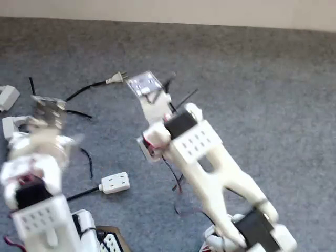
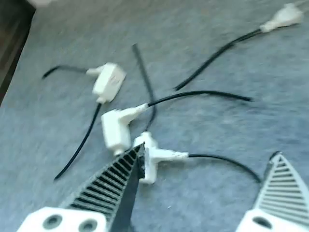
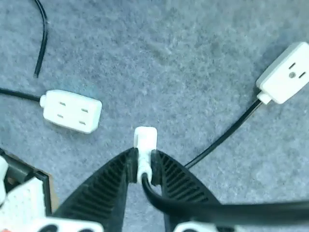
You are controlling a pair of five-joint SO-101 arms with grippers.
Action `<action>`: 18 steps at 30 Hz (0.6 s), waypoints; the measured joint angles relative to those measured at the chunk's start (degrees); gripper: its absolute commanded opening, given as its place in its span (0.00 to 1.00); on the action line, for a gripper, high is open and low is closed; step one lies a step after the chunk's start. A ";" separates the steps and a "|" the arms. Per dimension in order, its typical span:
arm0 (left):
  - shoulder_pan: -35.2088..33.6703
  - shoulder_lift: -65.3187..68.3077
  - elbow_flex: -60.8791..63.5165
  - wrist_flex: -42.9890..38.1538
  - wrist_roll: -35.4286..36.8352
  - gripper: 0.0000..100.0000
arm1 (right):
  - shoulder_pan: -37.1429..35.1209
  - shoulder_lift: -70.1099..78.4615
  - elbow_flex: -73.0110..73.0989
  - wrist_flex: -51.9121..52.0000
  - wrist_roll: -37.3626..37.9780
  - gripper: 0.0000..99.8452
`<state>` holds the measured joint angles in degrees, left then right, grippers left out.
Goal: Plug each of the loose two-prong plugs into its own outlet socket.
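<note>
Though blurred from above, the right gripper (image 3: pixel 144 154) is plain from its own wrist. Its black ribbed fingers (image 3: pixel 111 186) are clamped tight on a small white moulded plug (image 3: pixel 145 137), and the plug's glossy black cord (image 3: pixel 217 210) trails back across them. An oblong white socket block (image 3: pixel 72 110) and a squarer socket (image 3: pixel 285 72) lie on the coarse grey carpet (image 3: pixel 193 58), both apart from the plug. The left gripper (image 2: pixel 208 153) is spread wide and holds nothing. One tip lines up with an angled plug (image 2: pixel 152 159) in its wrist view, but is well above it.
</note>
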<state>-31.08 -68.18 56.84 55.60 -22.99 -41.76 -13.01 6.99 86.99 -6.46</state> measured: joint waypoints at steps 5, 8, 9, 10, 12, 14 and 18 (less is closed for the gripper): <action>-10.20 25.32 -18.55 0.00 0.00 0.37 | -3.25 11.43 -13.10 5.01 -3.96 0.00; -16.53 42.64 -31.56 1.67 -0.97 0.37 | -4.84 13.89 -14.77 5.89 -7.38 0.00; -18.55 48.18 -35.96 2.37 -1.58 0.37 | -5.54 14.24 -15.03 5.89 -9.05 0.00; -20.48 53.80 -40.70 3.16 -1.85 0.37 | -6.42 14.24 -15.03 5.80 -10.90 0.00; -24.53 64.26 -49.93 4.48 -1.93 0.37 | -8.26 14.24 -15.03 5.89 -14.07 0.00; -28.40 73.76 -59.16 5.19 -1.93 0.37 | -10.46 14.24 -15.03 5.80 -16.00 0.00; -34.81 89.67 -75.69 5.54 -2.11 0.37 | -14.95 14.24 -10.73 0.09 -18.20 0.00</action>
<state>-65.89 21.49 -18.86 61.14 -25.10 -56.70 1.23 -3.74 87.08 -24.66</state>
